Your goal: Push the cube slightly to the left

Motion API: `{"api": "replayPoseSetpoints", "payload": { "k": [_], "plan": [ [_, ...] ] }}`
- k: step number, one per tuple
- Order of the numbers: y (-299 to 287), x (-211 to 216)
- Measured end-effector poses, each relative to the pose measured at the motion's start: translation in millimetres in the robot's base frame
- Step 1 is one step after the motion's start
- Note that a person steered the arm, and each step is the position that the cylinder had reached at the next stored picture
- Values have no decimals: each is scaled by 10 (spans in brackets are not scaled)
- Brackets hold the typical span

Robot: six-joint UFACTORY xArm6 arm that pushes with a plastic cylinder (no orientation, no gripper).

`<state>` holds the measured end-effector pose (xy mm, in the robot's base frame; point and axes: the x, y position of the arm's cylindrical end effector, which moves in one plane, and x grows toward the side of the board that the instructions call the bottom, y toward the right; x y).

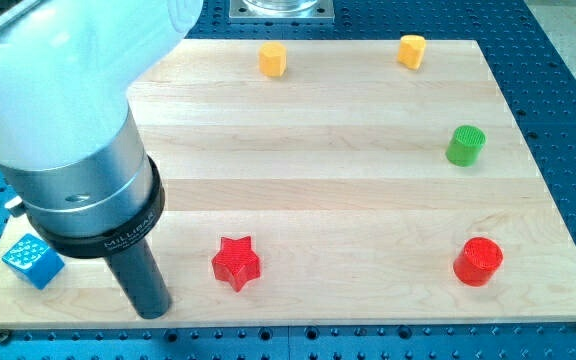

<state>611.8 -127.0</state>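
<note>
Near board's bottom-left corner sat blue cube point(33, 261), pale dots on top, close to left edge. Tip point(154, 312) stood right of cube, apart, holding nothing — bare rod, no jaws. Short, slow leftward push through cube's centre judged best; overshoot risked edge.

The arm comes in from the view's 10 o'clock corner, a bulky white housing narrowing into a silver cylinder with a black collar. From the collar a straight dark rod runs down toward 5 o'clock, slightly tilted in this view. Its tip point(155, 311) rests on the surface near the view's bottom-left edge.
</note>
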Motion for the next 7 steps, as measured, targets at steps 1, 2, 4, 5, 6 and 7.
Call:
{"api": "replayPoseSetpoints", "payload": {
  "k": [1, 2, 4, 5, 6, 7],
  "plan": [
    [36, 0],
    [39, 0],
    [39, 0],
    [2, 0],
    [-43, 0],
    [-70, 0]
  ]
}}
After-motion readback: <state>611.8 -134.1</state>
